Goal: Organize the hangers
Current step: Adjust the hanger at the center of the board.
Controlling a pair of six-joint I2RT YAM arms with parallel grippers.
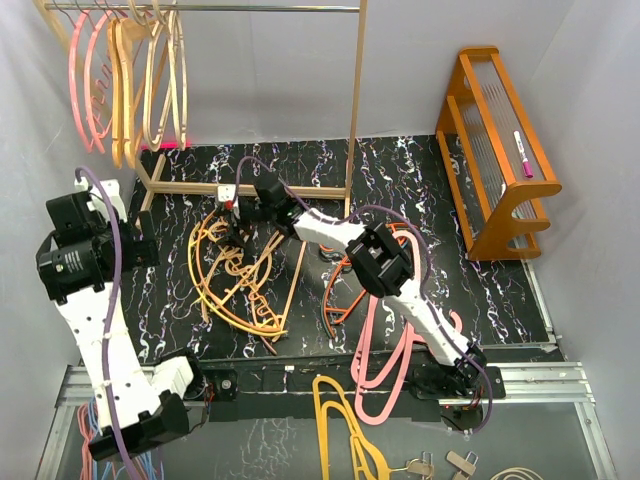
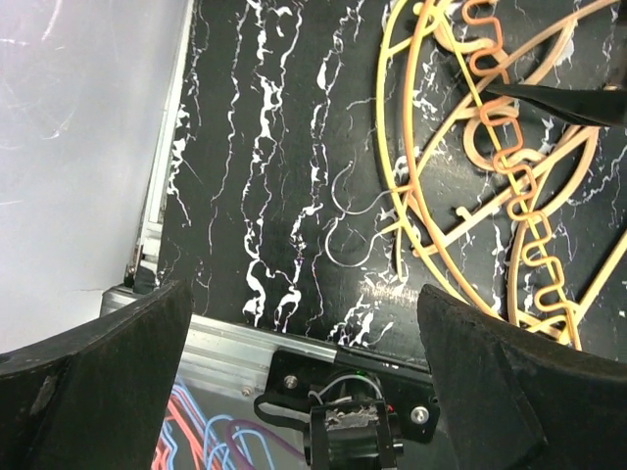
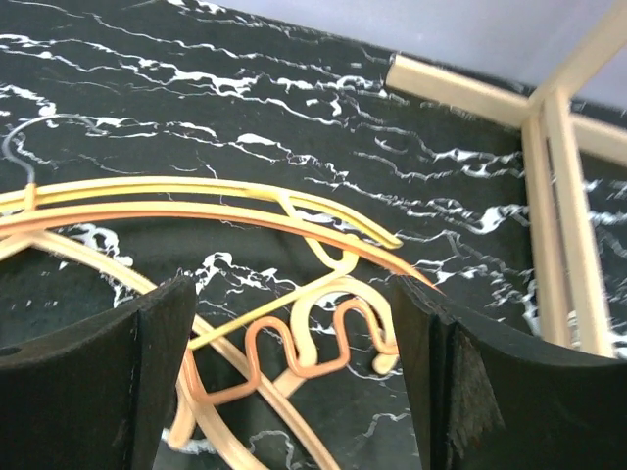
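Observation:
A tangled pile of orange, yellow and tan hangers lies on the black marbled mat. My right gripper hovers open over the pile's far edge. In the right wrist view a wavy orange hanger and a yellow one lie between its fingers, untouched. My left gripper is open and empty above the mat's left part. In the left wrist view the pile lies to its right. Several pink, orange and tan hangers hang on the rack. More orange and pink ones lie beside the right arm.
The wooden rack's base bar runs just behind the pile, its post close to my right gripper. An orange wooden shelf stands at the right. A mustard hanger and a blue-and-pink bunch lie off the mat's front.

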